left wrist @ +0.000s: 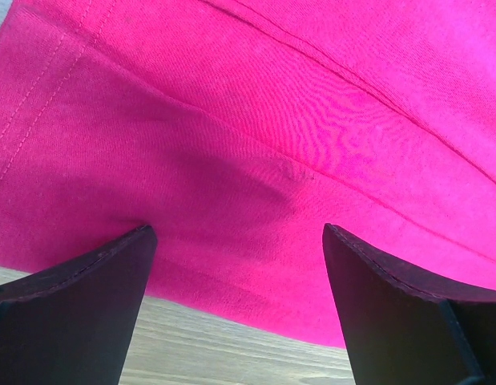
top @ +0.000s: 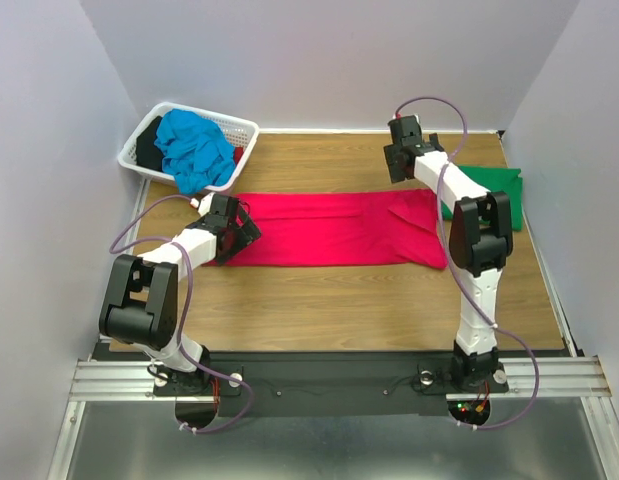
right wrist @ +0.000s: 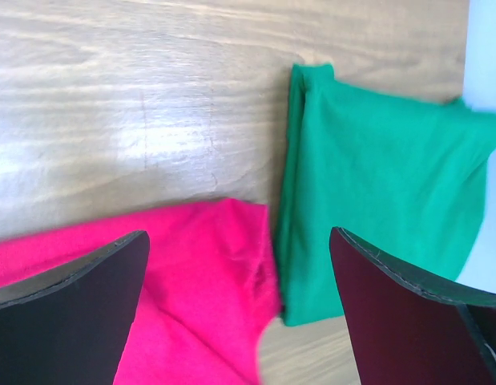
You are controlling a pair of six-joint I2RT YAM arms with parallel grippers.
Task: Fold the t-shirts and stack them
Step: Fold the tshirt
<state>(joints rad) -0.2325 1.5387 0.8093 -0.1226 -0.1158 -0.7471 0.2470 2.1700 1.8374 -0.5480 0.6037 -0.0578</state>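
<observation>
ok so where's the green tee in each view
Top external: the green t-shirt is at the far right, about a third of the way down.
Left wrist: not in it.
Right wrist: it fills the right half.
Shared landmark: the pink t-shirt, in all three views.

green t-shirt [top: 499, 180] at bench's right edge part-hidden behind right arm [top: 479, 235], dark garment [top: 147, 158] in laundry basket [top: 244, 125] mostly under turquoise t-shirt [top: 194, 150]

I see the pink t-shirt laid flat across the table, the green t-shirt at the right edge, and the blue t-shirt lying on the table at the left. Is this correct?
Not quite: the blue t-shirt is bunched in the white basket, as the top view shows. The pink t-shirt and green t-shirt are as you say.
</observation>
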